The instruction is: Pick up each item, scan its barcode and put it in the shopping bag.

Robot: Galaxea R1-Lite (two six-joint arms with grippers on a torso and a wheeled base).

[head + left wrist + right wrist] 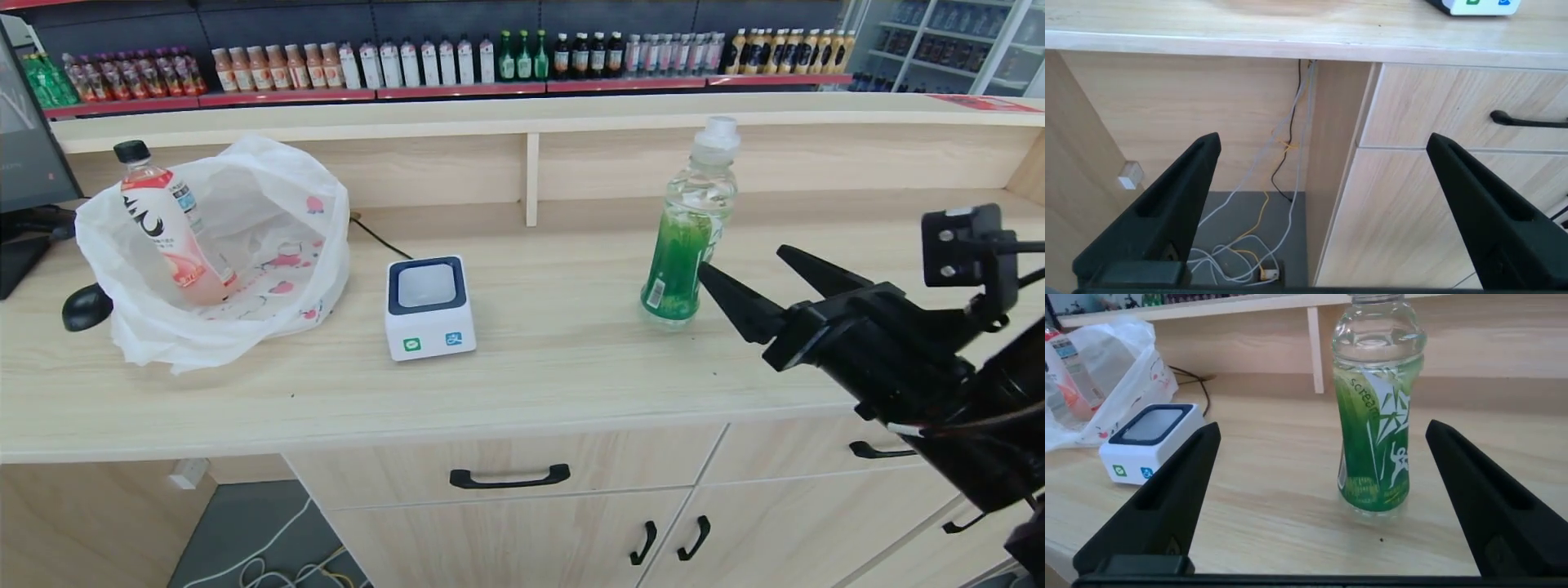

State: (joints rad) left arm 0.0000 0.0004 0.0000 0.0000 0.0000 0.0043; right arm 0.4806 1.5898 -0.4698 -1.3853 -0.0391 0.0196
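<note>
Before the cabinet (1437, 106), just above counter (531, 367) height: left gripper (1323, 139), spread wide, holding nothing. Above the counter, right gripper (741, 260) also wide apart, just short of the upright green bottle (686, 237), maybe not touching. Further left, scanner (429, 306), then shopping bag (326, 245) with pink bottle (167, 229) leaning inside.

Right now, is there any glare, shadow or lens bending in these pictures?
Head view: the counter bows along its front edge, which is lens distortion; the scanner window shows a pale sheen. Right wrist view: light glints on the green bottle at its clear top, with a faint shadow at its base. Left wrist view: the recess under the counter is dimmer.
</note>
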